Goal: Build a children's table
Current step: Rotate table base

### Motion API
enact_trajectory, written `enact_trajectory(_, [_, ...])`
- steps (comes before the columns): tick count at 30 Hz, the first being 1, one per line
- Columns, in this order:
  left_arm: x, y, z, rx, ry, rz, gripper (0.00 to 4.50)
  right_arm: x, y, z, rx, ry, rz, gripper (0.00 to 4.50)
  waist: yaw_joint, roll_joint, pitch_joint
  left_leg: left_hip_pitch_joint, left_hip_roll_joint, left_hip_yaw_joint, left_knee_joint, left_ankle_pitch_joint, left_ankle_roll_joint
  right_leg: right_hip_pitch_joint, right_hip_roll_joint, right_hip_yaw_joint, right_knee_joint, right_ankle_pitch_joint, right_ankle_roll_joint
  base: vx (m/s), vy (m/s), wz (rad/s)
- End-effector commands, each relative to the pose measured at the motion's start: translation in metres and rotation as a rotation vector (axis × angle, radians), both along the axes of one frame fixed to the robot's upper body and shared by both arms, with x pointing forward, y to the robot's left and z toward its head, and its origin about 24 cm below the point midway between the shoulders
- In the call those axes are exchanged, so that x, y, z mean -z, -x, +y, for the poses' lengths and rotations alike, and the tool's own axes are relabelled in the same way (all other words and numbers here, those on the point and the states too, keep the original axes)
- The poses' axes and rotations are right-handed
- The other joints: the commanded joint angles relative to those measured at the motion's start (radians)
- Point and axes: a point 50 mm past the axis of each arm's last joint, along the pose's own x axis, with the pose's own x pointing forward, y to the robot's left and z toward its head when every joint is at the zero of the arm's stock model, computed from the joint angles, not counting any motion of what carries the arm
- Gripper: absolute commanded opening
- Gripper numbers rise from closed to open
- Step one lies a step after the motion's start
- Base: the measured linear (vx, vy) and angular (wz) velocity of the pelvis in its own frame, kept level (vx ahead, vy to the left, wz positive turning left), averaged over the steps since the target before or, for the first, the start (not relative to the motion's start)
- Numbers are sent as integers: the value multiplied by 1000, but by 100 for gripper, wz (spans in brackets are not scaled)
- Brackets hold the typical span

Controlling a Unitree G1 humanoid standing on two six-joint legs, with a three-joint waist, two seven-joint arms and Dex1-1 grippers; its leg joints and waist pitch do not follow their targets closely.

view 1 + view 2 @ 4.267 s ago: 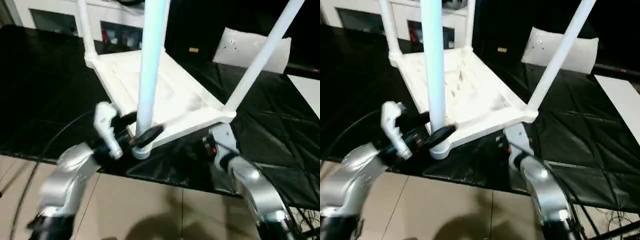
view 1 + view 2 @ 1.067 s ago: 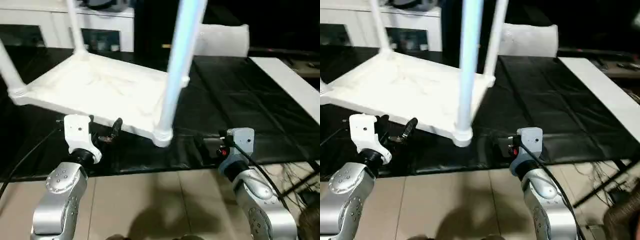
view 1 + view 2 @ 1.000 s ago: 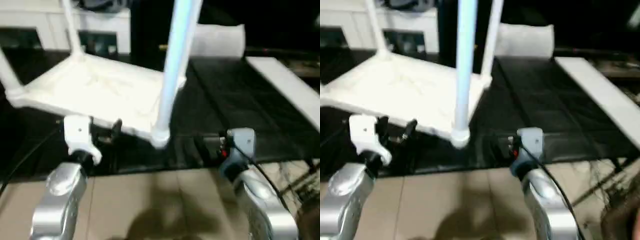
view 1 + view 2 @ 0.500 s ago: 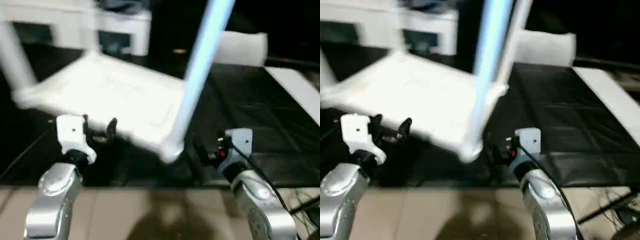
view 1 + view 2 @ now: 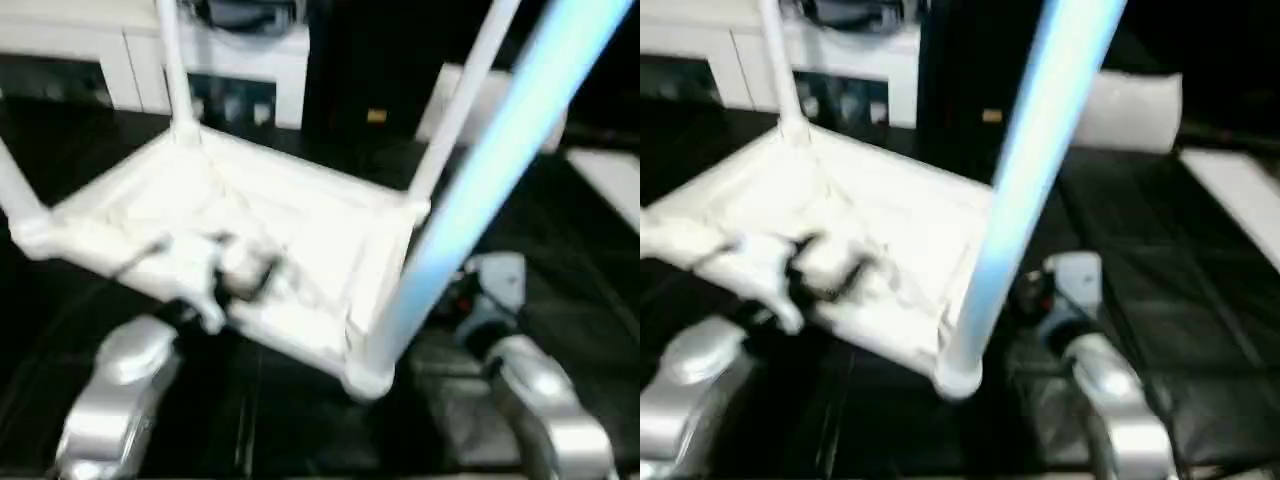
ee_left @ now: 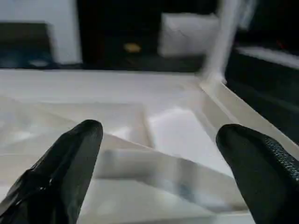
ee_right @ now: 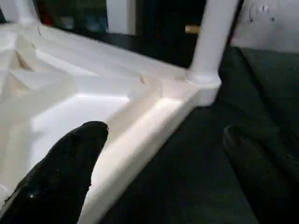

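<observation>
Since the frame of a second ago, the left claw [image 5: 235,270] has shifted from the bench in front of the tabletop's near edge to a place over the ribbed underside of the tabletop [image 5: 290,215]; the right claw [image 7: 163,158] stays at the near right corner. The head camera has also moved closer, so the general shift of the scene is no move of the table.

Left claw: its two black fingers [image 6: 70,163] stand spread wide, pinching nothing. Between them, in the left wrist view, lie a raised rib and the flat panels of the tabletop's underside [image 6: 177,135].

Right claw: spread wide as well, empty. One finger [image 7: 65,168] hangs over the inside of the tabletop's rim; the other [image 7: 261,172] is over the black bench [image 7: 196,182] just outside that rim.

Children's table: upside down on the black bench, underside up, with legs rising from its corner sockets. The near right leg [image 5: 480,170] stands closest to the camera and looks bluish; its socket [image 5: 368,378] is just beside the right claw. The far right leg [image 5: 462,90], far left leg [image 5: 172,70] and near left leg [image 5: 18,195] also stand upright.

Beyond the tabletop stand a white cabinet [image 5: 120,60] with dark compartments and a white pillow-like slab [image 5: 1130,110].
</observation>
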Motion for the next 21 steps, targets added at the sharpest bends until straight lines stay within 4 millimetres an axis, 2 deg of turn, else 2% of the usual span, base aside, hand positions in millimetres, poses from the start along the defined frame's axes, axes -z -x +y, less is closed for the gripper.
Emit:
enact_trajectory(1, [1, -5, 2, 101, -64, 23, 446, 0, 1, -11, 4, 39, 0, 450, 8, 4, -52, 4, 75, -12, -64, 300, 85, 69, -74, 39, -49, 470, -140, 0, 0, 0])
enact_trajectory(2, [-1, -5, 4, 170, -78, 33, 446, 0, 1, -14, -4, 51, 1, 450, 6, 13, -46, 1, 84, -16, -76, 223, 72, 72, -74, 34, -51, 391, -168, -43, -61, -9])
enact_trajectory(3, [-4, -6, 4, 240, -97, 37, 446, 0, 2, -16, -14, 65, 4, 450, 0, 27, -34, 11, 106, -16, -97, 23, 31, 63, -63, 21, -59, 142, -233, 0, 0, 0])
enact_trajectory(4, [-4, -6, 4, 252, -101, 38, 446, 0, 2, -17, -15, 67, 5, 450, -2, 28, -32, 13, 111, -17, -100, -20, 23, 61, -62, 19, -61, 88, -248, -66, -32, -5])
enact_trajectory(5, [-6, -7, 4, 312, -115, 46, 446, 0, 3, -19, -24, 78, 6, 450, -5, 32, -24, 14, 117, -16, -106, -104, 13, 54, -62, 21, -67, -5, -265, -73, -22, -2])
enact_trajectory(6, [-9, -6, 4, 417, -131, 73, 446, -1, 3, -23, -38, 94, 7, 450, -5, 29, -18, 16, 118, -12, -109, -158, 11, 48, -63, 23, -74, -71, -265, -73, -22, -2])
enact_trajectory(7, [-11, -7, 3, 469, -146, 87, 446, -2, 4, -26, -55, 104, 8, 450, -5, 32, -14, 22, 120, -6, -111, -242, 2, 41, -65, 27, -82, -192, -263, -117, -22, 2])
enact_trajectory(8, [-11, -7, 3, 474, -147, 88, 446, -2, 4, -26, -57, 105, 8, 450, -5, 28, -13, 22, 121, -3, -112, -265, -2, 40, -67, 28, -86, -238, -257, -115, -17, 2])
enact_trajectory(9, [-12, -8, 3, 542, -177, 105, 446, -2, 5, -28, -91, 121, 7, 450, -6, 30, -11, 19, 123, 1, -113, -288, -13, 34, -69, 30, -92, -315, -239, -115, -17, 2])
enact_trajectory(10, [-12, -10, 2, 581, -203, 114, 446, -3, 6, -28, -121, 133, 13, 450, -5, 30, -11, 18, 124, 3, -113, -289, -14, 33, -70, 30, -93, -334, -231, -64, -10, 0])
enact_trajectory(11, [-12, -13, 1, 645, -249, 132, 446, -4, 9, -28, -192, 155, 24, 450, -4, 36, -13, 19, 124, 5, -113, -284, -17, 31, -67, 29, -94, -338, -220, 0, 0, 0])
enact_trajectory(13, [-12, -14, 1, 693, -289, 154, 446, -4, 12, -28, -248, 174, 35, 450, -1, 36, -14, 21, 126, 11, -111, -251, -5, 29, -68, 31, -91, -279, -227, 0, 0, 0])
enact_trajectory(14, [-11, -15, 1, 716, -309, 166, 419, -4, 14, -28, -275, 183, 40, 450, -3, 36, -15, 14, 127, 11, -111, -227, -1, 35, -71, 31, -88, -253, -236, 0, 0, 0])
enact_trajectory(15, [-9, -15, 2, 761, -349, 197, 419, -5, 17, -27, -331, 197, 52, 450, -2, 37, -13, 6, 128, 10, -115, -222, 5, 39, -73, 28, -91, -277, -234, 0, 0, 0])
enact_trajectory(16, [-6, -16, 3, 803, -398, 226, 411, -6, 22, -27, -391, 205, 69, 450, -1, 38, -13, 9, 130, 11, -113, -250, 0, 34, -75, 26, -92, -314, -233, 0, 0, 0])
enact_trajectory(17, [-5, -16, 4, 821, -420, 239, 408, -6, 24, -27, -417, 206, 78, 450, 1, 38, -17, 12, 132, 12, -111, -242, 4, 34, -74, 28, -92, -302, -229, 0, 0, 0])
enact_trajectory(18, [-3, -17, 6, 851, -453, 265, 408, -7, 27, -27, -457, 207, 91, 450, 1, 39, -20, 12, 133, 13, -110, -219, 7, 35, -75, 28, -88, -259, -239, 0, 0, 0])
enact_trajectory(19, [-2, -18, 7, 867, -477, 278, 384, -8, 29, -27, -483, 210, 98, 450, 0, 38, -20, 5, 133, 12, -111, -181, 23, 41, -75, 26, -84, -199, -252, 0, 0, 0])
enact_trajectory(20, [-1, -20, 7, 870, -500, 281, 384, -9, 31, -28, -511, 216, 108, 450, 0, 39, -19, 5, 134, 13, -112, -175, 26, 40, -75, 25, -84, -190, -257, 0, 0, 0])
enact_trajectory(21, [0, -22, 7, 878, -514, 282, 372, -9, 34, -28, -545, 219, 118, 450, -1, 40, -21, 7, 136, 16, -108, -158, 31, 41, -77, 22, -82, -160, -280, 0, 0, 0])
